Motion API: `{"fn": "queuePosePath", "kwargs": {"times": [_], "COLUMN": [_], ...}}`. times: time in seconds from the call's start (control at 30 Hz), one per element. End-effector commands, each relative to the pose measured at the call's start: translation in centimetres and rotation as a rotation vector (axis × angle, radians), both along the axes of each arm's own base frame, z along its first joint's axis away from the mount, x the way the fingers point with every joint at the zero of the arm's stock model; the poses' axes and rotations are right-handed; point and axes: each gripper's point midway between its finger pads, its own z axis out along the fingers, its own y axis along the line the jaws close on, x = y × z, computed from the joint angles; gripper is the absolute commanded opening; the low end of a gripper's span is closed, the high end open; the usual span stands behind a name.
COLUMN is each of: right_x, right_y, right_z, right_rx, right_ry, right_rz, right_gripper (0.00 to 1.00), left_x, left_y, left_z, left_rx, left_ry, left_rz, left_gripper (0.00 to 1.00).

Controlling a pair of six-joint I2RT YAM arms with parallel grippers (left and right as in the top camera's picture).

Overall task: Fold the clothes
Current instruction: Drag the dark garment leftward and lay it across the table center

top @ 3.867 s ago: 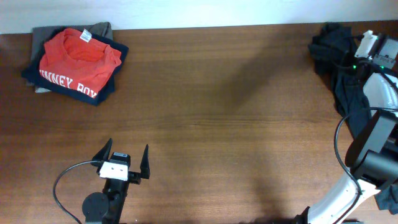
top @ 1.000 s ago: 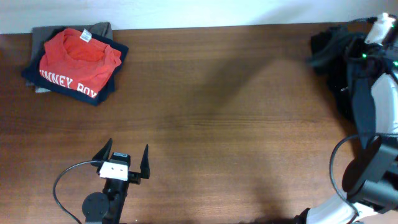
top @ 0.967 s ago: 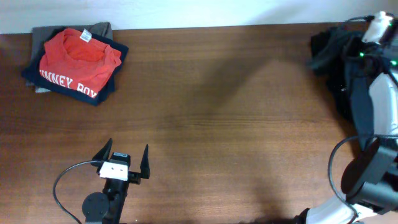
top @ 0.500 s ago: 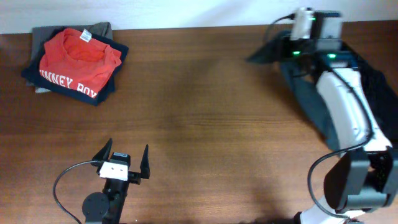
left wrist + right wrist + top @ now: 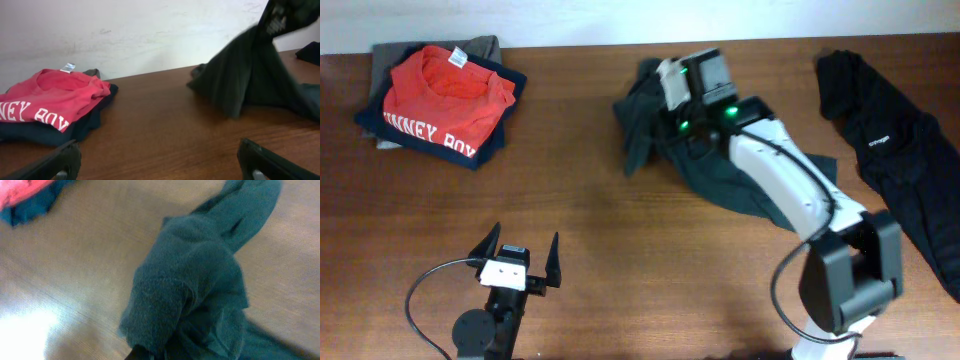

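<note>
A dark charcoal garment [image 5: 720, 175] hangs bunched from my right gripper [image 5: 658, 92], which is shut on it above the back middle of the table. Its tail trails right across the wood. In the right wrist view the cloth [image 5: 192, 292] drapes over the fingers and hides them. A second black garment [image 5: 895, 150] lies crumpled at the far right. My left gripper [image 5: 518, 262] rests open near the front left, nothing between its fingers [image 5: 62, 160]. In the left wrist view the lifted garment [image 5: 250, 70] hangs at the right.
A folded stack with a red lettered shirt [image 5: 445, 95] on top sits at the back left corner, also seen as the red shirt [image 5: 45, 102] in the left wrist view. The white wall [image 5: 150, 30] runs behind the table's back edge.
My right arm swung from the far right corner leftward to the back middle, dragging the charcoal garment with it. The black garment stayed at the right. The left arm has not moved.
</note>
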Motion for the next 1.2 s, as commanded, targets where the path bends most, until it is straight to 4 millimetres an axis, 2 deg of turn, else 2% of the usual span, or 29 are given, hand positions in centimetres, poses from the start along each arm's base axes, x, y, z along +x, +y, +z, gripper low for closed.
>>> {"fn": "queuePosePath", "kwargs": {"times": [0.0, 0.07, 0.13, 0.2, 0.3, 0.43, 0.57, 0.63, 0.67, 0.7, 0.73, 0.87, 0.93, 1.03, 1.17], "right_x": [-1.1, -2.1, -2.3, -2.1, -1.1, -0.1, -0.2, -0.4, -0.4, -0.5, -0.5, -0.3, 0.5, 2.0, 4.2], "right_y": [2.3, 4.0, 4.5, 4.3, 2.2, -2.8, -9.4, -13.6, -15.2, -17.2, -19.0, -25.5, -27.5, -29.7, -33.7], "right_z": [-0.2, 0.0, 0.4, 0.9, 1.9, 4.9, 8.1, 8.7, 8.7, 8.5, 8.1, 5.3, 3.8, 1.3, -1.7], "right_rx": [0.004, 0.006, -0.001, -0.025, -0.100, -0.179, -0.173, -0.182, -0.190, -0.201, -0.212, -0.251, -0.257, -0.227, -0.208], "right_ry": [0.019, 0.014, -0.002, -0.026, -0.082, -0.143, -0.142, -0.120, -0.109, -0.089, -0.067, 0.024, 0.044, 0.064, 0.050], "right_rz": [0.043, 0.080, 0.087, 0.069, -0.012, -0.181, -0.372, -0.460, -0.492, -0.532, -0.570, -0.687, -0.669, -0.636, -0.696], "right_gripper": [0.04, 0.06, 0.20, 0.27, 0.37, 0.47, 0.48, 0.49, 0.54, 0.55, 0.54, 0.15, 0.04, 0.04, 0.04], "left_x": [0.0, 0.0, 0.0, 0.0, 0.0, 0.0, 0.0, 0.0, 0.0, 0.0, 0.0, 0.0, 0.0, 0.0, 0.0], "left_y": [0.3, 0.3, 0.3, 0.3, 0.3, 0.3, 0.3, 0.3, 0.3, 0.3, 0.3, 0.3, 0.3, 0.3, 0.3], "left_z": [-0.2, -0.2, -0.2, -0.2, -0.2, -0.2, -0.2, -0.2, -0.2, -0.2, -0.2, -0.2, -0.2, -0.2, -0.2], "left_rx": [0.016, 0.016, 0.016, 0.016, 0.016, 0.016, 0.016, 0.016, 0.016, 0.016, 0.016, 0.016, 0.016, 0.016, 0.016], "left_ry": [0.000, -0.001, -0.001, -0.001, -0.001, -0.001, -0.001, -0.001, -0.001, -0.001, -0.001, -0.001, -0.001, -0.001, -0.001], "left_rz": [0.012, 0.012, 0.012, 0.012, 0.012, 0.012, 0.012, 0.012, 0.012, 0.012, 0.012, 0.012, 0.012, 0.012, 0.012], "left_gripper": [0.99, 0.99, 1.00, 0.99, 0.99, 0.99, 0.99, 0.99, 0.99, 0.99, 0.99, 0.99, 0.99, 0.99, 0.99]}}
